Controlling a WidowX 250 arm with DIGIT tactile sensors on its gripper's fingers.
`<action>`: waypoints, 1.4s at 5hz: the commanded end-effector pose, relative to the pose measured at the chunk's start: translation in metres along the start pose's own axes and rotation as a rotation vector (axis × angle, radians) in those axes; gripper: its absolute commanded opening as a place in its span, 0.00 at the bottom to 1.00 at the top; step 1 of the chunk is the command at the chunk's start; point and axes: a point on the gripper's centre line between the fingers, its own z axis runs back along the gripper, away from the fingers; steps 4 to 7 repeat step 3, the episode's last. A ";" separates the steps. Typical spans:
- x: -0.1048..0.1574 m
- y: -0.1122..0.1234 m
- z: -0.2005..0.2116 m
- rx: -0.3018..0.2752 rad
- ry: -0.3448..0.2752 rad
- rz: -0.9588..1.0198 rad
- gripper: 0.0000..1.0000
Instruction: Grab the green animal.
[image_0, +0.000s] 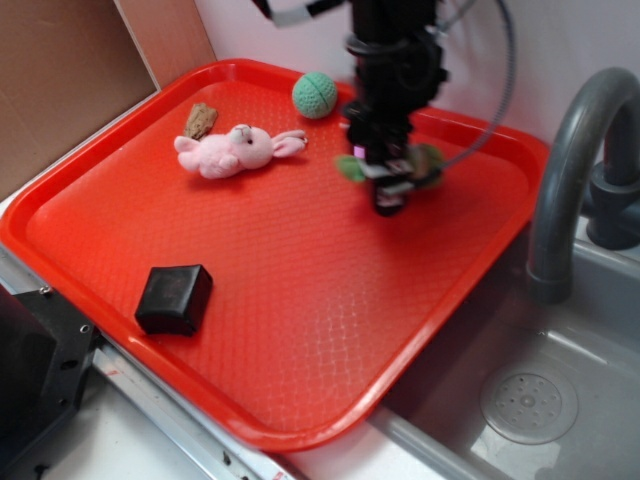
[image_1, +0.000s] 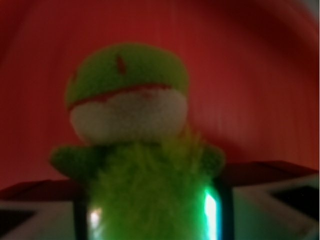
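Black box (image_0: 174, 298): nearest, on red tray (image_0: 300, 330), well clear of the work.
End effector (image_0: 390, 185): pinching green animal (image_1: 137, 150) at its fuzzy body, head free beyond the fingers.
Green animal's place: far side of tray, near teal ball (image_0: 315, 95); whether lifted, cannot tell.
Pink bunny (image_0: 235, 150): apart, untouched.

one green animal (image_1: 145, 150), one pink bunny (image_0: 232, 150), one knitted ball (image_0: 315, 94), one black box (image_0: 175, 298), one red tray (image_0: 300, 290)
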 end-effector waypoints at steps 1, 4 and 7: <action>-0.085 -0.008 0.080 0.009 -0.160 0.483 0.00; -0.120 -0.023 0.082 0.094 -0.124 0.549 0.00; -0.120 -0.023 0.082 0.094 -0.124 0.549 0.00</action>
